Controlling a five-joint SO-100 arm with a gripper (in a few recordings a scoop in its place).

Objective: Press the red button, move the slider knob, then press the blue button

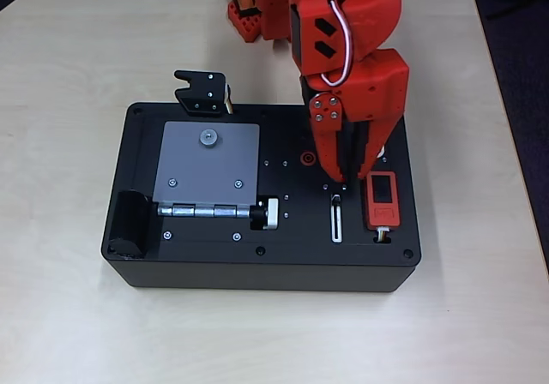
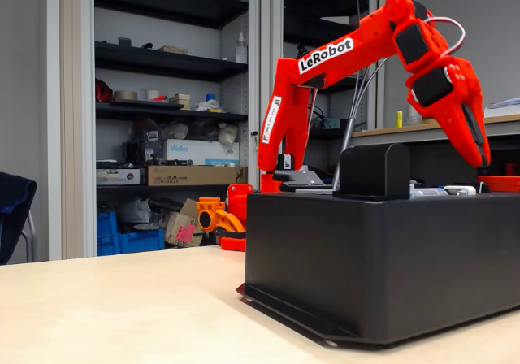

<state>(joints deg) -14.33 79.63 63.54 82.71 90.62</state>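
Orange two-finger gripper [image 1: 345, 178] points down over black box [image 1: 214, 264], jaws seemingly closed on nothing, tips at 12 o'clock end of white-rimmed slider slot [image 1: 336, 219]. Tiny black slider knob apparently under tips. Best: keep contact, drag straight toward 6 o'clock.

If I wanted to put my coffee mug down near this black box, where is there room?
The pale wooden table lies bare left of the black box, along its front edge and to its right. Behind the box it is crowded by the orange arm's base. The box's right half is crowded: the tool hangs above the white-rimmed slider slot.
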